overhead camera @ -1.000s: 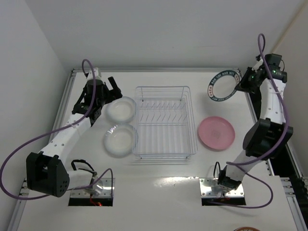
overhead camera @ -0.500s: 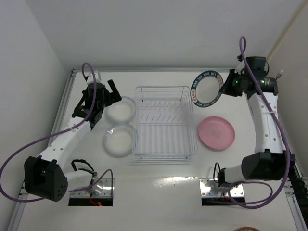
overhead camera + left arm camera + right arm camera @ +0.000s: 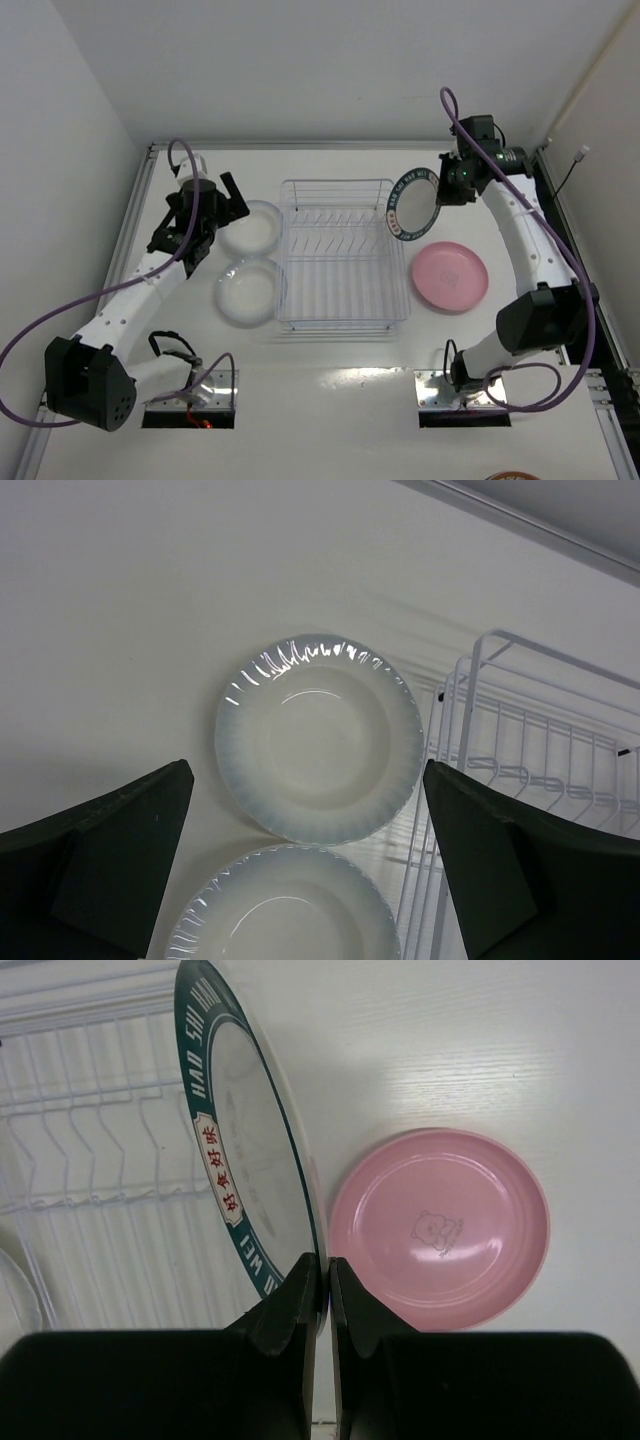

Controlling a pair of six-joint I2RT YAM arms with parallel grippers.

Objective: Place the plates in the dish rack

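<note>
The right arm has swung the patterned plate (image 3: 413, 203) leftward from the far right corner of the desk (image 3: 350, 400) to the dish rack's (image 3: 340, 183) far right corner. The right fingers (image 3: 292, 1305) pinch its rim. It stands on edge, tilted, its long axis running far-right to near-left. The left fingers (image 3: 110, 850) gape wide, empty, above the far whitish plate (image 3: 318, 750).

Robotics lab test cell, plain white walls (image 3: 300, 70), white table (image 3: 340, 360), bolted arm bases (image 3: 455, 390), purple cables (image 3: 444, 100)
</note>
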